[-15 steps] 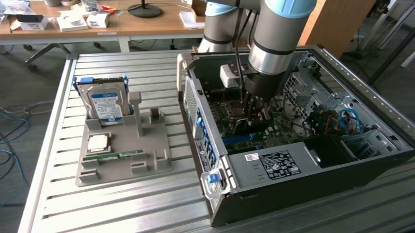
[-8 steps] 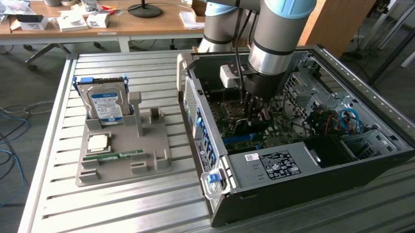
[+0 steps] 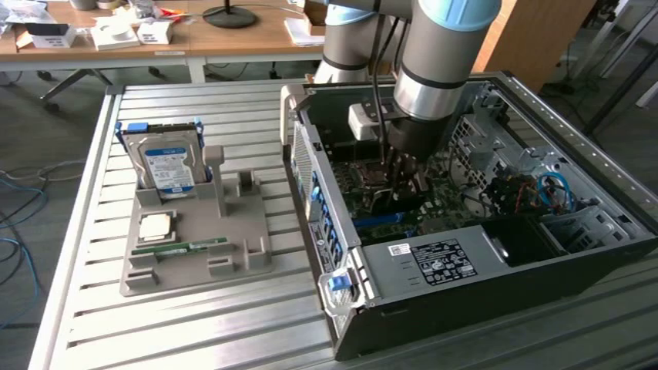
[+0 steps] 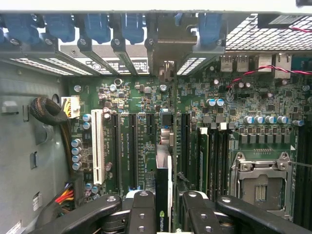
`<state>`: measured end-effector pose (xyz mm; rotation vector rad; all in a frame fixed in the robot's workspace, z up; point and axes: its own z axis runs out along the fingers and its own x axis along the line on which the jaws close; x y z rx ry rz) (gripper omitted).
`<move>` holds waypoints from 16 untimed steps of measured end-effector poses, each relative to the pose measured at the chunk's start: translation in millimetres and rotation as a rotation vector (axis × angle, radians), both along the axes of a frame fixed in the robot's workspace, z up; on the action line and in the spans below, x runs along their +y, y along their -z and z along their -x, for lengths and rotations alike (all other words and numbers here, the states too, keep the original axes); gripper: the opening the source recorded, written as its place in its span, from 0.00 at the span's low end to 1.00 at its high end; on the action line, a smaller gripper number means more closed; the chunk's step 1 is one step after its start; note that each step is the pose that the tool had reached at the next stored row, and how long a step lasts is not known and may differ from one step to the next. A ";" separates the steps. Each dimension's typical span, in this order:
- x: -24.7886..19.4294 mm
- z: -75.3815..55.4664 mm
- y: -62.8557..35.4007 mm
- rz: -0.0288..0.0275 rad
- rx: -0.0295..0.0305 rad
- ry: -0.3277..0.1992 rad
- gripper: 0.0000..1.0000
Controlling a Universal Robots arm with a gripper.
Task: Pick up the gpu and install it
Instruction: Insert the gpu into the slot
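While my one arm reaches down into the open computer case (image 3: 514,262) that lies on the slatted metal desk (image 3: 206,324), my gripper (image 3: 396,166) hangs low over the green motherboard (image 4: 141,105), near the middle of the case. The gripper is clamped on the gpu (image 4: 162,187). In the wrist view I see that single card edge-on, a thin dark strip with a small green logo, pinched between my two black fingers (image 4: 141,212), one on each flat face. The card runs out from the gripper toward the rear wall of the case, where a row of blue latches (image 4: 95,24) sits above the slot openings. It stands upright over the strip of board between two long black slots. I cannot tell whether its lower edge touches the board or sits in a slot. To one side of the card there is one white slot (image 4: 97,146). To the other side there is one open processor socket (image 4: 258,187) with a metal frame. Outside the case, on the exterior view's left, one grey tray (image 3: 196,270) rests on the desk, well apart from the gripper. It carries three parts: one hard drive (image 3: 169,166) standing upright with a blue and white label, one square processor chip (image 3: 156,226) lying flat, and one narrow green memory stick (image 3: 185,248) just beside the chip.
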<state>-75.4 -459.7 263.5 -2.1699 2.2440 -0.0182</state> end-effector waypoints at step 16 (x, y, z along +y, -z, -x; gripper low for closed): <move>0.0 -2.7 1.3 0.0003 0.0080 0.001 0.26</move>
